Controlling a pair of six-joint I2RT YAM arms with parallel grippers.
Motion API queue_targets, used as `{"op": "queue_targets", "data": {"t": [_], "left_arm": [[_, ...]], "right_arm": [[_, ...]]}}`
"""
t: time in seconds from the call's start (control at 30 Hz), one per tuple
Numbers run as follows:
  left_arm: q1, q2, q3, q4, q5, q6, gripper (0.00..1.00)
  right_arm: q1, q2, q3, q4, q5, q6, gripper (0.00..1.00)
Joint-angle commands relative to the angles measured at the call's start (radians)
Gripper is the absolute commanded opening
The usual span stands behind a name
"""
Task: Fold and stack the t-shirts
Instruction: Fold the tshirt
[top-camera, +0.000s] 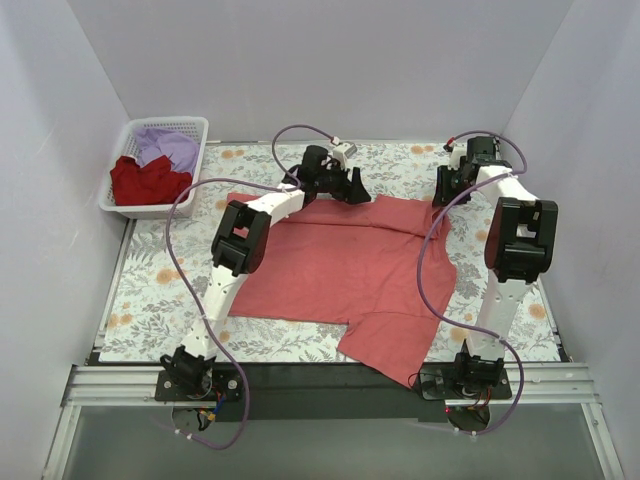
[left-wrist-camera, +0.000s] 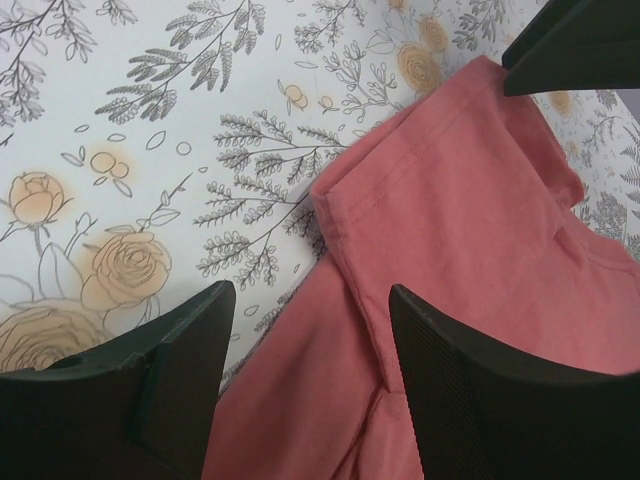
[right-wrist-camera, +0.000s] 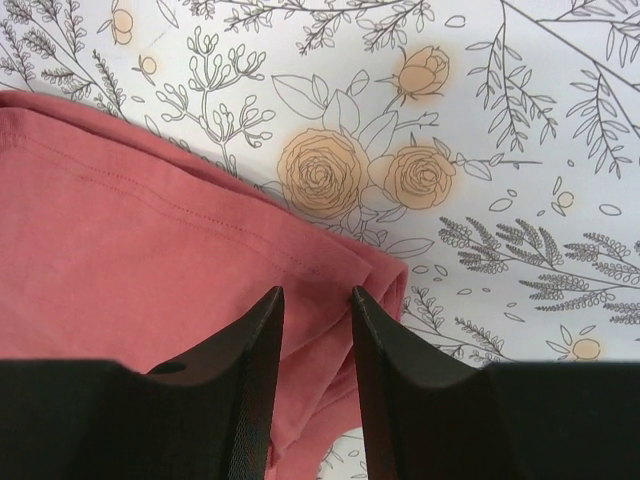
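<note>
Hovering at far edge of coral-red t-shirt (top-camera: 340, 270), ready to fold: my left fingers (left-wrist-camera: 470, 400) released; right fingers (right-wrist-camera: 240, 390) narrowed, grasp unclear.

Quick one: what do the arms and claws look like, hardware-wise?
Left arm and right arm: white links, black joint housings, black bases. A purple cable loops along each. Left claw and right claw: black, with two tapered fingers and gridded inner pads.

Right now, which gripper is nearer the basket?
Left. The left gripper is over the shirt, well to the right of the basket; the right gripper is at the shirt's far-right corner.
</note>
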Motion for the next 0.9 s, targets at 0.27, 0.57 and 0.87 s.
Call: {"op": "queue_targets", "data": {"t": [0.27, 0.57, 0.87], "left_arm": [[-0.053, 0.092, 0.168, 0.055, -0.02, -0.056, 0.57], [-0.082, 0.143, 0.238, 0.072, -0.021, -0.054, 0.45], [-0.083, 0.152, 0.245, 0.095, -0.029, -0.073, 0.3]], "right_arm": [[-0.008, 0.059, 0.089, 0.024, -0.008, 0.015, 0.4], [-0.017, 0.073, 0.104, 0.027, 0.012, 0.029, 0.42], [-0.017, 0.109, 0.143, 0.03, -0.004, 0.046, 0.45]]}}
